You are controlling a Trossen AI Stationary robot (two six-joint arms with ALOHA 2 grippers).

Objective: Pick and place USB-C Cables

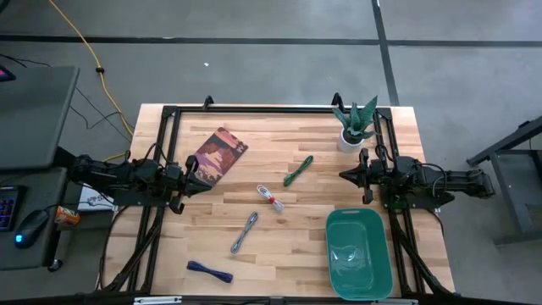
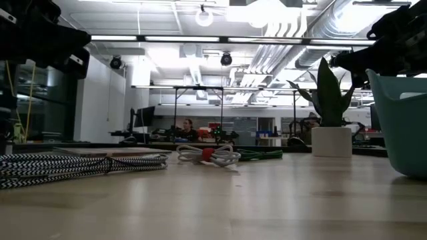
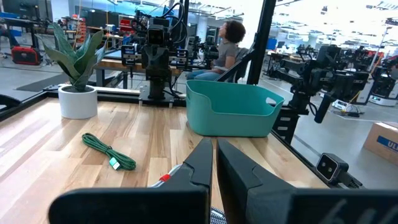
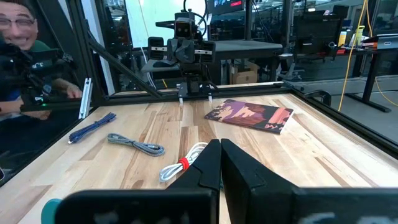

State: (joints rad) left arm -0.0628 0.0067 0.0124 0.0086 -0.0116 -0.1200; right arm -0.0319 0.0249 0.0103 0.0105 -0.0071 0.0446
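The left gripper (image 1: 191,180) hangs at the left edge of the wooden table (image 1: 279,254), its fingers (image 3: 205,163) pressed together and holding nothing. Just beside it, on the side toward the table's far edge, lies a brown-red booklet (image 1: 218,154).

All four USB-C cables rest on the table between the two arms, none touched by a gripper. The dark blue cable (image 1: 209,271) lies near the front edge, nearer the left gripper than the right but well apart from it. The silver-grey cable (image 1: 244,232) lies right of that, farther from the front edge, stretched at a slant. The white-and-red cable (image 1: 270,199) sits close to the table's middle, about halfway between the grippers; in the left wrist view its red band and part of its white loops show beside the fingertips. The green cable (image 1: 297,170) lies beyond it, toward the far edge, nearer the right gripper yet apart from it.

A teal bin (image 1: 359,252) stands at the front right, and a potted plant (image 1: 356,125) in a white pot stands at the far right corner. The right gripper (image 1: 345,174) hangs between plant and bin at the right edge, fingers (image 4: 211,163) closed together, empty.
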